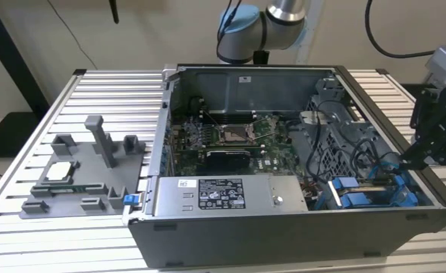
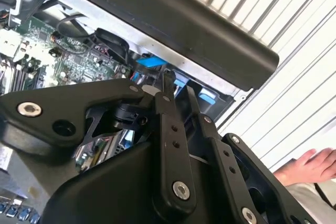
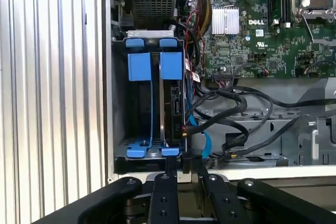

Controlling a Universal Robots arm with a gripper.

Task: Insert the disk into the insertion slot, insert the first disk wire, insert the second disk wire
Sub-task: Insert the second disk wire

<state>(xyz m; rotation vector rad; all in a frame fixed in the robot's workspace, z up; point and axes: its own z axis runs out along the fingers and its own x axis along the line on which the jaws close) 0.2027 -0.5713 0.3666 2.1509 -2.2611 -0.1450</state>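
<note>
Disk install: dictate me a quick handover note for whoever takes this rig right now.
Gripper: low at the insertion slot's edge; grip state unclear.
Disk: standing in the slot in its blue carrier, looks seated.
Wires: a blue wire and black wires lie beside the slot; whether either is plugged in cannot be told.
Done: disk insertion, apparently.
Left: both wire insertions unconfirmed.
Note: a person's hand rests on the slatted table.
</note>
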